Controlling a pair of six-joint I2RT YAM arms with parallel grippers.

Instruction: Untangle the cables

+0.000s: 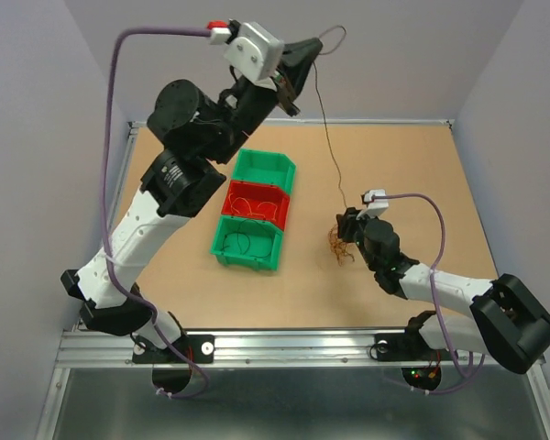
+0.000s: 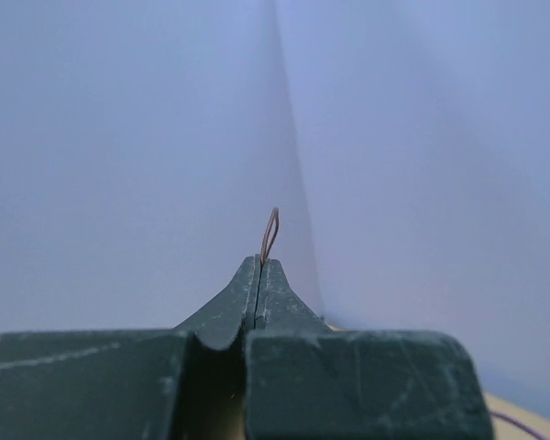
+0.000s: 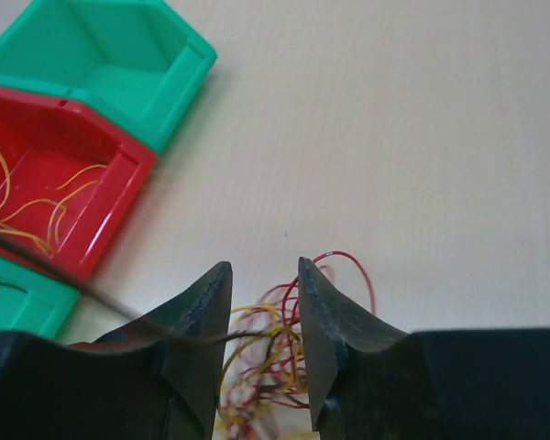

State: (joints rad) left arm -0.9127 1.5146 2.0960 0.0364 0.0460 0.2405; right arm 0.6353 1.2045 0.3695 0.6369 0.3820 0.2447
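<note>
A tangle of thin red, yellow and dark cables (image 1: 337,246) lies on the table right of the bins; it also shows in the right wrist view (image 3: 270,367). My right gripper (image 3: 264,268) is open, its jaws standing over the tangle with wires between them. My left gripper (image 1: 298,87) is raised high at the back and shut on one dark brown cable (image 1: 328,137), which runs taut down to the tangle. In the left wrist view a small loop of that cable (image 2: 269,234) sticks out past the shut fingertips (image 2: 258,264).
Three bins stand in a row left of centre: a green one (image 1: 266,170), a red one (image 1: 255,203) holding orange-yellow wires, and a green one (image 1: 247,244) holding dark wires. The grey walls enclose the table.
</note>
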